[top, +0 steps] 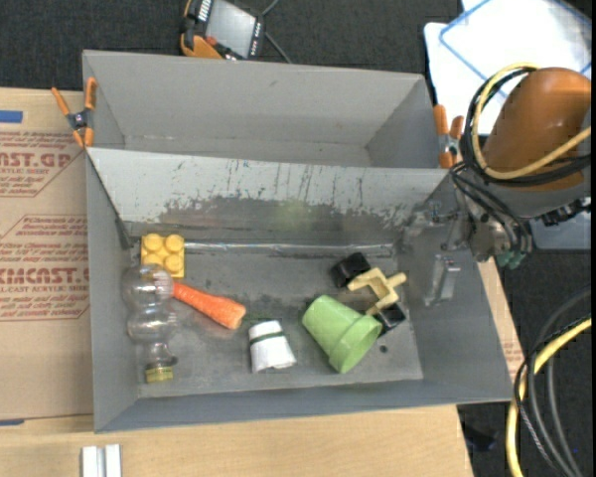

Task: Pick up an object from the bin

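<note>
Since the jaws hang by the bin's right wall, apart or together we cannot tell, we should centre them over the tan-and-black clip just left, beside the green cup, before descending.

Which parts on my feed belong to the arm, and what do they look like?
A rounded orange cover sits on the wrist, with yellow and black cables looping around it. The gripper is slim grey metal with dark wiring behind it.
</note>
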`<state>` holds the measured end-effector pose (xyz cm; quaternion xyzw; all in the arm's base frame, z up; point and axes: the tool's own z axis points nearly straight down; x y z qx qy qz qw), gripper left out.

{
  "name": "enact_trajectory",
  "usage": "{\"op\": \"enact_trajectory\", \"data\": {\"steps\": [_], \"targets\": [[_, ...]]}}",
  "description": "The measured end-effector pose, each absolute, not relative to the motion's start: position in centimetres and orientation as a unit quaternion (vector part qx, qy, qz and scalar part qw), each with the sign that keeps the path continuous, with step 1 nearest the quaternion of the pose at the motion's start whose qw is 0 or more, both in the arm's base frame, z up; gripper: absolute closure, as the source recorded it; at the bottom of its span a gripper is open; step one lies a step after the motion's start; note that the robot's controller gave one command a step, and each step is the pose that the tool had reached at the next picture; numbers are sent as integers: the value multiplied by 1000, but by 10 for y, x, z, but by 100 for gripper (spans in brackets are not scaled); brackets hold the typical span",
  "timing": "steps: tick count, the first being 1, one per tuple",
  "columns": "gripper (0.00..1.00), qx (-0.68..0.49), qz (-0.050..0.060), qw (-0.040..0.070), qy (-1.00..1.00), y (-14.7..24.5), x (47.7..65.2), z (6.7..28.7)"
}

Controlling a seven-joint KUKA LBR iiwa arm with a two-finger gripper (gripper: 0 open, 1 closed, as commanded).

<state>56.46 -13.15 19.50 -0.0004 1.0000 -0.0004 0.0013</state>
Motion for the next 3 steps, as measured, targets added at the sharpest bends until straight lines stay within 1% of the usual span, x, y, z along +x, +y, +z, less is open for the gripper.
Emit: {"op": "enact_trajectory", "data": {"steps": [1,2,3], "targets": [[0,0,-1,2,1000,-131,565,195],[0,28,1,0,1000,-93,573,142],[0,35,-1,6,999,-84,579,135]]}}
